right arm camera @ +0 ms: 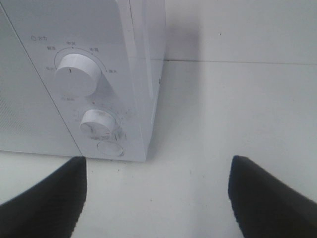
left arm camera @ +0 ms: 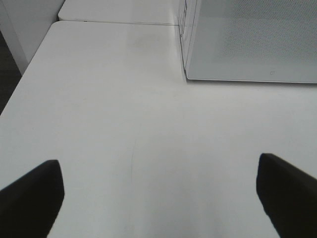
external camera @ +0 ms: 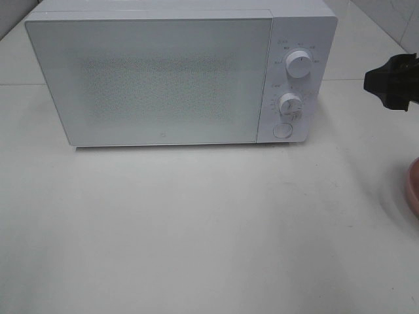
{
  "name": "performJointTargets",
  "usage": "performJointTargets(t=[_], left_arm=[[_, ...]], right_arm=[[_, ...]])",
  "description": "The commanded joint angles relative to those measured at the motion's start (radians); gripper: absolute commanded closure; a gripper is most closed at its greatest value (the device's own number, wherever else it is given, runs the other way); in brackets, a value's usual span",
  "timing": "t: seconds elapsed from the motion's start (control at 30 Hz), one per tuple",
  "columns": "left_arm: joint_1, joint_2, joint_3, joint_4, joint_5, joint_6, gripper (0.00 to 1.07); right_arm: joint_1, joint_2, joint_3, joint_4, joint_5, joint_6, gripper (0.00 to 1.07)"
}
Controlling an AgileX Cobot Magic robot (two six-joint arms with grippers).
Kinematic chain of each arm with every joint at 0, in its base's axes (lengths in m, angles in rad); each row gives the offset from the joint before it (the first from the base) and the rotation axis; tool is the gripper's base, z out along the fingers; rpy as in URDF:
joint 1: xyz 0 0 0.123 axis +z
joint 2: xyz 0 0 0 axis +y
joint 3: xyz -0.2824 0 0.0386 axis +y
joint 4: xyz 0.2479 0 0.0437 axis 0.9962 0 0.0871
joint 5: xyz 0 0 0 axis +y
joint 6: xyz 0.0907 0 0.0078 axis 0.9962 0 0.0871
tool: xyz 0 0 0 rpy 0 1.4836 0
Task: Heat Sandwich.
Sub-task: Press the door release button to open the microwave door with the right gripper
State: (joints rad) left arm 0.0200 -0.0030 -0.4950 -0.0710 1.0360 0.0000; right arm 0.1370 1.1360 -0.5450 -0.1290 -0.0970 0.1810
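Microwave [external camera: 150,78]: white, one unit, standing toward the far edge of the surface [external camera: 196,229], door shut, frosted speckled window. Control panel on its right side: upper knob [external camera: 300,63], lower knob [external camera: 289,103], round button [external camera: 282,129] beneath them, all white. Plate [external camera: 414,186]: pinkish-red, round, at the right edge of the surface, only a sliver of rim in the high view; what lies on it cannot be told. Sandwich: shows in none of the views, so its place cannot be told. Left claw [left arm camera: 158,203]: black fingers [left arm camera: 29,198] spread wide, nothing between them, above bare surface near the microwave's front left corner. Right claw [right arm camera: 158,198]: black fingers [right arm camera: 272,198] spread, nothing between them, above the surface in front of the microwave's front right corner, facing the two knobs and apart from the panel. Surface: white, matte, with a seam running along behind the microwave.
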Motion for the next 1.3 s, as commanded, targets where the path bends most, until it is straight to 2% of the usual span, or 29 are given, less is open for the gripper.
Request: performJointTargets(t=[0.03, 0.1, 0.2, 0.23, 0.33, 0.37, 0.43, 0.5, 0.6, 0.67, 0.7, 1.0, 1.3], left_arm=[[0.002, -0.028, 0.002, 0.0, -0.009, 0.0, 0.03], [0.002, -0.028, 0.002, 0.0, -0.009, 0.0, 0.03], [0.002, -0.028, 0.002, 0.0, -0.009, 0.0, 0.03], [0.002, -0.028, 0.002, 0.0, -0.009, 0.0, 0.03], [0.002, -0.028, 0.002, 0.0, -0.009, 0.0, 0.03], [0.002, -0.028, 0.002, 0.0, -0.009, 0.0, 0.03], [0.002, -0.028, 0.002, 0.0, -0.009, 0.0, 0.03], [0.002, -0.028, 0.002, 0.0, -0.009, 0.0, 0.03], [0.002, -0.028, 0.002, 0.0, -0.009, 0.0, 0.03], [0.002, -0.028, 0.002, 0.0, -0.009, 0.0, 0.03], [0.002, -0.028, 0.002, 0.0, -0.009, 0.0, 0.03], [0.002, -0.028, 0.002, 0.0, -0.009, 0.0, 0.03], [0.002, -0.028, 0.002, 0.0, -0.009, 0.0, 0.03]], right_arm=[[-0.005, 0.071, -0.003, -0.027, -0.143, -0.022, 0.31], [-0.005, 0.085, 0.002, -0.027, -0.179, -0.028, 0.31], [-0.005, 0.147, 0.062, 0.016, -0.387, -0.076, 0.31], [-0.005, 0.147, 0.062, 0.016, -0.387, -0.076, 0.31], [-0.004, 0.175, 0.112, 0.101, -0.503, -0.137, 0.31], [0.017, 0.193, 0.151, 0.179, -0.582, -0.187, 0.31], [0.031, 0.198, 0.171, 0.212, -0.624, -0.219, 0.31], [0.091, 0.228, 0.221, 0.328, -0.745, -0.305, 0.31], [0.136, 0.249, 0.247, 0.401, -0.811, -0.346, 0.31], [0.21, 0.277, 0.278, 0.489, -0.899, -0.379, 0.31], [0.21, 0.277, 0.278, 0.489, -0.899, -0.379, 0.31], [0.418, 0.372, 0.303, 0.637, -1.018, -0.413, 0.31], [0.554, 0.493, 0.303, 0.789, -1.103, -0.408, 0.31]])
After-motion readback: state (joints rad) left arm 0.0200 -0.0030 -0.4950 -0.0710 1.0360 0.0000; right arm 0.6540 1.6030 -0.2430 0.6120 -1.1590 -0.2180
